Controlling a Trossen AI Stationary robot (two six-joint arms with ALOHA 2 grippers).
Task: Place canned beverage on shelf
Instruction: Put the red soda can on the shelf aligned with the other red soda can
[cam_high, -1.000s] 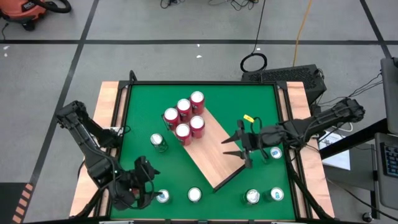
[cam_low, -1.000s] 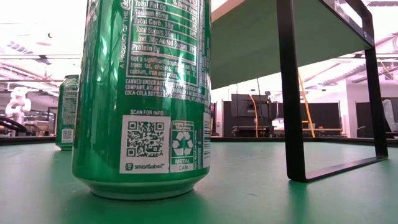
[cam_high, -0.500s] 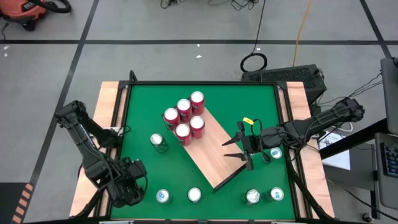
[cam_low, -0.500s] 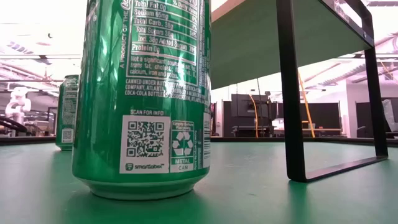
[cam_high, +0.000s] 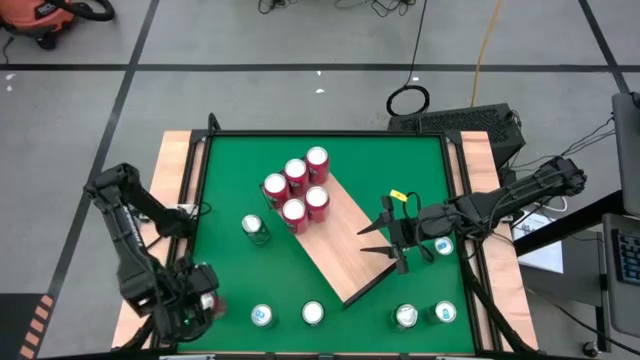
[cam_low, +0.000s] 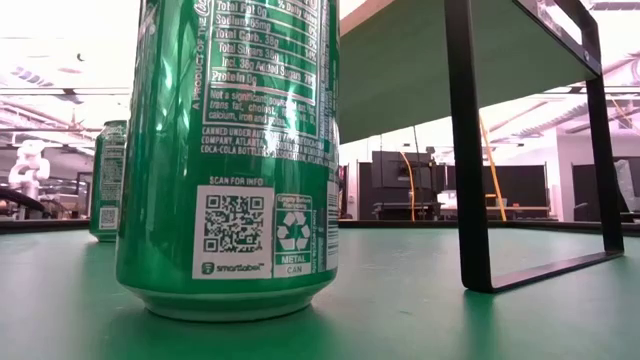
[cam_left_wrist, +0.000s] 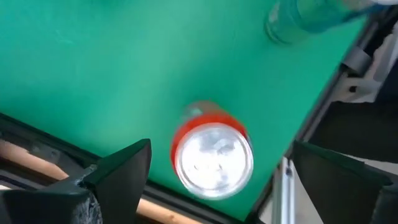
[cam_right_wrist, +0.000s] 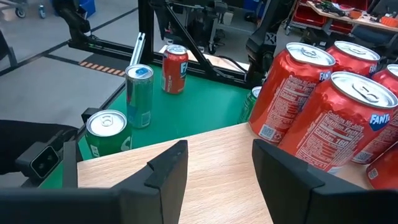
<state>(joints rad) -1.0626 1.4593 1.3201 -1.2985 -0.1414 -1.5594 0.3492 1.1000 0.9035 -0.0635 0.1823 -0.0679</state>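
The shelf is a light wood board on dark legs, lying slantwise across the green table. Several red cans stand on its far left end. One red can stands upright on the table at the near left corner. My left gripper hangs open above it, pointing down, with one finger on either side of its silver top and clear of it. My right gripper hovers open over the shelf's right edge with nothing between its fingers. In the low view a green can stands beside the shelf's dark leg.
A green can stands on the table left of the shelf. Several more cans line the near edge, and one sits under my right arm. The table's metal frame runs close beside the red can.
My left gripper has swung toward the table's left edge, away from the can at the near edge. It has tipped from slanting to pointing nearly straight down and rolled, so it now hangs over the near left corner. Its fingers have stayed open.
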